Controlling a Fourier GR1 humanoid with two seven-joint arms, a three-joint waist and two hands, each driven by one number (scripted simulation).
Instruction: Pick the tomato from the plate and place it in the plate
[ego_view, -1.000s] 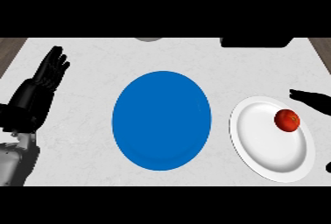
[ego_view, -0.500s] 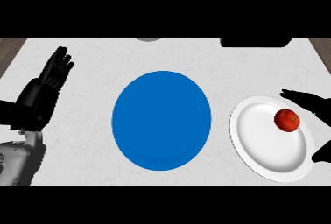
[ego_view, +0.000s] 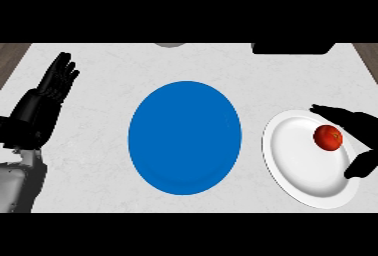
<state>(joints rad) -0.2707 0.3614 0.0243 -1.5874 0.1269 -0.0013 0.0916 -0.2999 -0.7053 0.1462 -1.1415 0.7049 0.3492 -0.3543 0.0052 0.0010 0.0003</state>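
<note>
A red tomato (ego_view: 328, 137) lies on the right part of a white plate (ego_view: 299, 170) at the counter's right. A blue plate (ego_view: 184, 137) sits bare in the middle. My right hand (ego_view: 359, 125) comes in from the right edge, open, with its fingers stretched above the tomato and its thumb below it; the tomato sits in the gap, and I cannot tell whether the hand touches it. My left hand (ego_view: 50, 92) is at the far left, open, fingers up, resting.
A dark object (ego_view: 291, 48) sits at the counter's back edge, right of centre, and a small grey thing (ego_view: 170, 45) shows at the back middle. Wooden floor (ego_view: 11, 52) shows beyond the counter's left corner.
My right hand has moved in from the right edge, and its fingers and thumb now bracket the tomato. The left hand is about where it was.
</note>
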